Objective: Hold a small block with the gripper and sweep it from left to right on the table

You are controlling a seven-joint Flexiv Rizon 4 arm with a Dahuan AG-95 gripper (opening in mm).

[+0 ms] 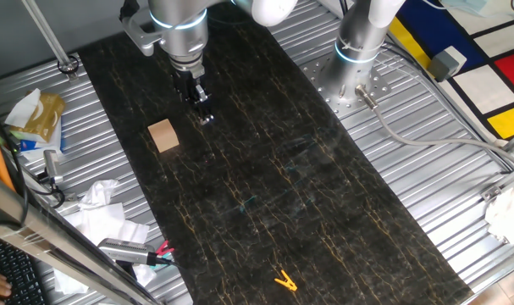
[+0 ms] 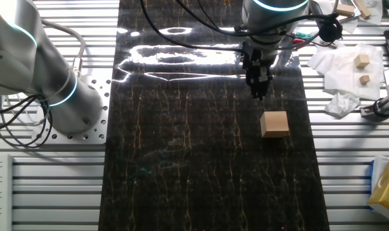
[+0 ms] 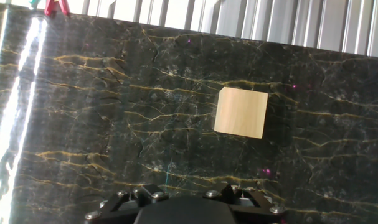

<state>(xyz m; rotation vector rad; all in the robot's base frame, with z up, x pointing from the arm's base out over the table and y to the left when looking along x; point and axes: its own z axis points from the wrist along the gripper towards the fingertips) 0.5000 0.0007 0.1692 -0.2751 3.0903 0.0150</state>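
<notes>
1. Looking at both fixed views, we see the gripper (image 1: 203, 114) poised over the table (image 1: 265, 195), its black tip pointing down.
2. We note the small block (image 1: 163, 135) lies flat on the marble, near the tip but apart from it.
3. We see nothing between the fingers; how far they are parted we cannot tell.
4. We record the block (image 3: 240, 112) ahead of the hand in the hand view, untouched.
5. We note a yellow clip (image 1: 284, 280) lying well apart on the same surface.
</notes>
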